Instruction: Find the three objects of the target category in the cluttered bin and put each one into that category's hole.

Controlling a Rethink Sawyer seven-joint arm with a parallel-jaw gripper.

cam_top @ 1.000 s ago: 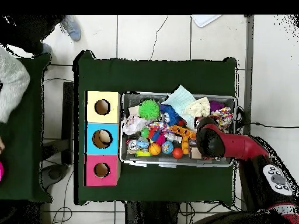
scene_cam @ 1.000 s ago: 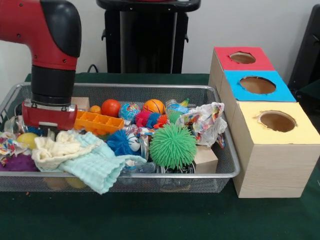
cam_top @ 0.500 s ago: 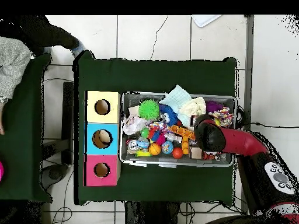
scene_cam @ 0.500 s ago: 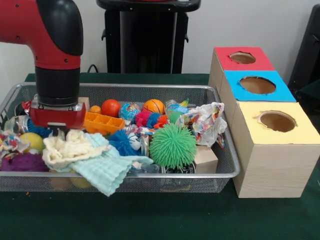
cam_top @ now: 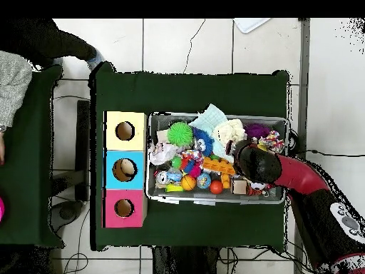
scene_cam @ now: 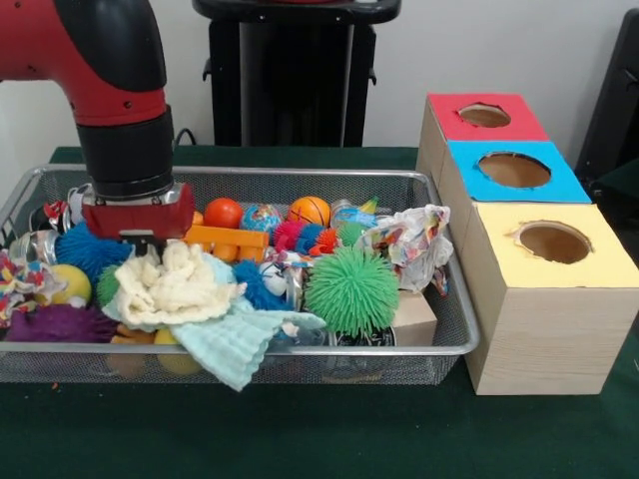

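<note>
A wire mesh bin [scene_cam: 300, 173] holds a jumble of toys and cloths. My gripper [scene_cam: 143, 246] hangs over its left part, shut on a cream cloth [scene_cam: 176, 285] that bunches up right under it; the fingertips are buried in the fabric. A pale teal cloth [scene_cam: 238, 340] lies beneath and droops over the front rim. Right of the bin stand three boxes with a red hole [scene_cam: 484, 115], a blue hole [scene_cam: 513, 170] and a yellow hole [scene_cam: 554, 241]. From overhead, the arm's wrist [cam_top: 256, 161] covers the gripper beside the cream cloth [cam_top: 229, 132].
Around the cloth lie a green spiky ball [scene_cam: 349, 289], an orange tray [scene_cam: 226, 240], a blue spiky ball [scene_cam: 85, 249], a purple spiky toy [scene_cam: 60, 324], small balls [scene_cam: 308, 211] and crumpled patterned paper [scene_cam: 409, 244]. A person's sleeve [cam_top: 11, 75] shows at the overhead view's left edge.
My gripper has moved right and slightly up across the bin. The cream cloth came along, bunching up, and the teal cloth slid right with it. A blue spiky ball and purple toy became uncovered.
</note>
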